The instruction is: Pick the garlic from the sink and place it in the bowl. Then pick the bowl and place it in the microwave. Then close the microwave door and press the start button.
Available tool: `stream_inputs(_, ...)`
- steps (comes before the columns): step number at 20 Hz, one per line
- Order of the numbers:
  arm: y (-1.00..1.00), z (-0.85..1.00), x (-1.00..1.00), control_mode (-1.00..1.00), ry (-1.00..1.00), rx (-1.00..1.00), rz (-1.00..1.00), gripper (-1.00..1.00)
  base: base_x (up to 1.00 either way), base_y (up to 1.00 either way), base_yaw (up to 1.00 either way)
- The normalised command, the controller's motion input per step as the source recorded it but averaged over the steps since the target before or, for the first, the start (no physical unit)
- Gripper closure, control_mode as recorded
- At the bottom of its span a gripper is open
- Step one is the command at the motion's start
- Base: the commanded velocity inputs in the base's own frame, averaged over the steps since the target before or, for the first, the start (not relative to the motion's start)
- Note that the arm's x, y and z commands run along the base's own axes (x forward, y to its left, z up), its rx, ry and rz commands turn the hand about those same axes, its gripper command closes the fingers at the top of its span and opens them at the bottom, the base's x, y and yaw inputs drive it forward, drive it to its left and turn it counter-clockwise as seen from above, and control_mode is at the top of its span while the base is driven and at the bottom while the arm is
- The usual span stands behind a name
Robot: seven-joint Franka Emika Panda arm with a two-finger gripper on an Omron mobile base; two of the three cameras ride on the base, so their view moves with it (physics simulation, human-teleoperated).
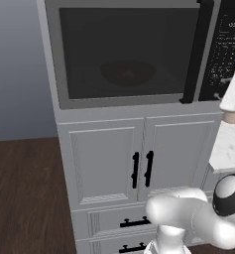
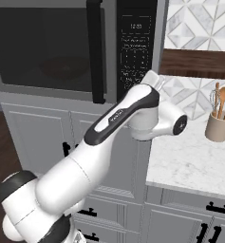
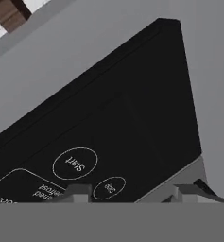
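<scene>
While the tool [image 3: 132, 193] hangs right up against the black control panel [image 3: 108, 118] of the microwave [image 1: 134, 54], its two grey tips stand apart with nothing between them, though how wide they really are I cannot tell from so close. Just above the left tip [image 3: 78, 193] sits the round Start button [image 3: 75, 163], and a smaller oval button [image 3: 109, 187] lies between the tips. From behind, the white arm [image 2: 118, 118] reaches up to the panel's lower part, at the right of the microwave door [image 1: 124, 52]. That door is shut, its black handle bar [image 2: 96, 52] upright beside the panel. Through the dark glass the bowl [image 1: 127, 72] shows dimly, resting inside; the garlic is too faint to make out. Below are grey cabinet doors [image 1: 139, 158] with black handles. Off to the right a marble worktop [image 2: 190, 161] carries a beige crock of wooden utensils [image 2: 220, 121].
</scene>
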Motion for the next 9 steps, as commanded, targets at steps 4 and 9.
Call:
stream_inputs(4, -0.15, -0.13, 0.21, -1.0, 0.0, 0.05, 0.0, -1.0, 0.0, 0.0, 0.0)
stream_inputs(9, 0.09, -0.08, -0.11, -1.0, -0.01, 0.02, 0.0, -1.0, 0.0, 0.0, 0.0)
